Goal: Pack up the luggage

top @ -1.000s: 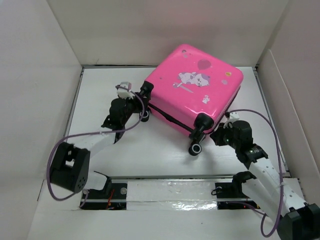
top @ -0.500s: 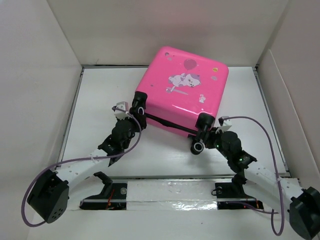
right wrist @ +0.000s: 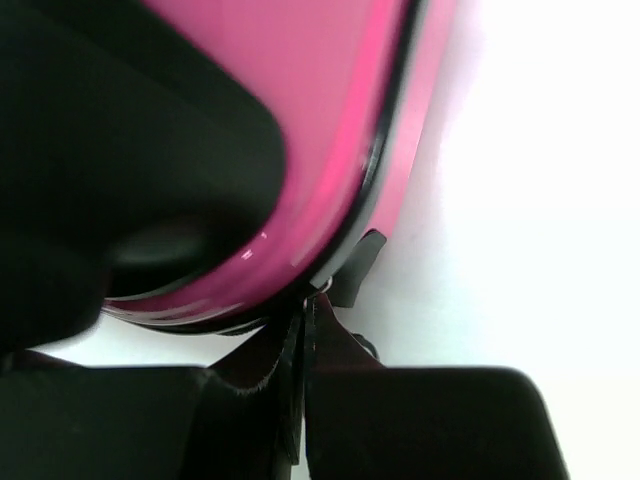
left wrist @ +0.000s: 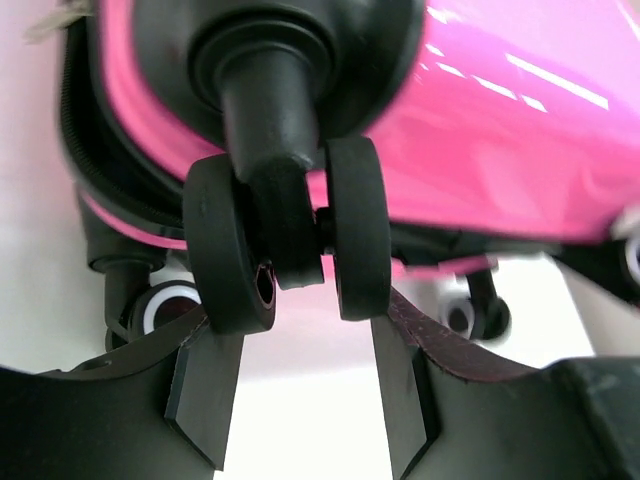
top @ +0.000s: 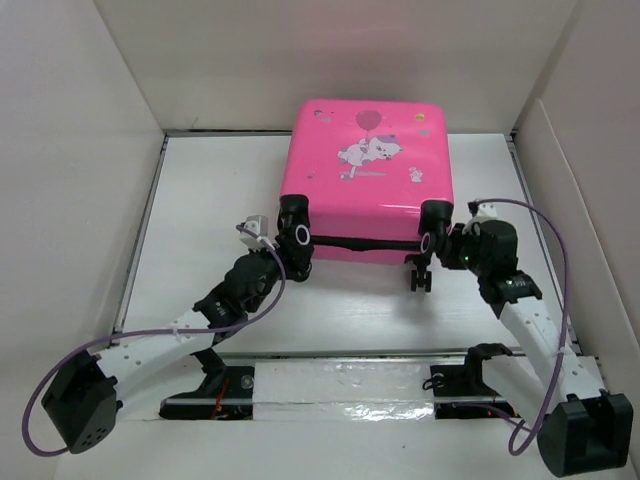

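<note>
The luggage (top: pixel 365 190), a hot-pink hard-shell suitcase with a white cartoon animal and balloon, lies shut and flat at the back middle, square to the table. My left gripper (top: pixel 288 252) is open at its near-left black twin wheel (top: pixel 300 235). In the left wrist view the wheel (left wrist: pixel 355 240) sits just past my open gripper (left wrist: pixel 300 400). My right gripper (top: pixel 440 250) is at the near-right corner. In the right wrist view it (right wrist: pixel 305 330) is shut, with the black zipper pull (right wrist: pixel 358 268) at its tips under the pink shell (right wrist: pixel 330 130).
White walls box in the table on the left, back and right (top: pixel 560 130). Another black wheel (top: pixel 420 280) hangs below the suitcase's near-right corner. A taped rail (top: pixel 340 385) runs along the near edge between the arm bases.
The suitcase has turned from a tilted lie to square with the table and shifted left and back. Both grippers have moved with its near corners.
</note>
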You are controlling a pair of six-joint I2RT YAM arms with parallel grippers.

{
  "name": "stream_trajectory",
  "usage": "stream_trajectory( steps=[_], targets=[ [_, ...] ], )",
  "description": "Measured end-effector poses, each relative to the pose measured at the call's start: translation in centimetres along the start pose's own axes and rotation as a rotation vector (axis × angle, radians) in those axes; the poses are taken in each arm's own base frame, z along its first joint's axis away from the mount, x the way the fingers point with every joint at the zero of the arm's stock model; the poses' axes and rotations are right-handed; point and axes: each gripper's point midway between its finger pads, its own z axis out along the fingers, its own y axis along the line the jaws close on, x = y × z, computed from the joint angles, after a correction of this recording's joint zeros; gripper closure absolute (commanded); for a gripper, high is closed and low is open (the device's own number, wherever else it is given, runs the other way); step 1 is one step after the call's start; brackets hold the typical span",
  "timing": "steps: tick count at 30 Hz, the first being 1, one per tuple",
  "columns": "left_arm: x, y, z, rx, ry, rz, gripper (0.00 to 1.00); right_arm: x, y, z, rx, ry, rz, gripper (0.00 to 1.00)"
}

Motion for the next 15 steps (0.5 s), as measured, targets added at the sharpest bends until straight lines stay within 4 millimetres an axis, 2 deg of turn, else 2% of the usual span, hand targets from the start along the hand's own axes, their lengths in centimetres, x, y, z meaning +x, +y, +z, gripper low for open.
stream_trajectory(
  steps=[3, 5, 7, 11, 13, 15],
  targets=[
    [0.3, -1.4, -0.9, 0.057, 0.024, -0.015, 1.0, -2.1, -0.5, -0.7, -0.028, -0.035, 0.017, 1.0],
    [-0.3, -2.3, -1.8, 0.096, 0.016, -0.02, 1.0, -2.4, -0.1, -1.3, -0.063, -0.059, 0.017, 1.0],
    [-2.2, -3.4, -2.7, 0.144, -0.035, -0.052, 1.0, -1.5, 0.7, -1.7, -0.118, -0.079, 0.014, 1.0],
    [-6.7, -5.1, -3.8, 0.21, -0.164, -0.1, 1.0, 2.5, 1.0, -1.6, -0.18, 0.021, 0.043, 1.0],
    [-8.0, -5.2, -3.8, 0.211, -0.2, -0.111, 1.0, 2.6, 1.2, -1.5, -0.2, 0.025, 0.048, 1.0],
    [-8.4, -4.7, -3.6, 0.196, -0.212, -0.114, 1.0, 2.5, 1.2, -1.4, -0.202, 0.019, 0.046, 1.0]
  ],
)
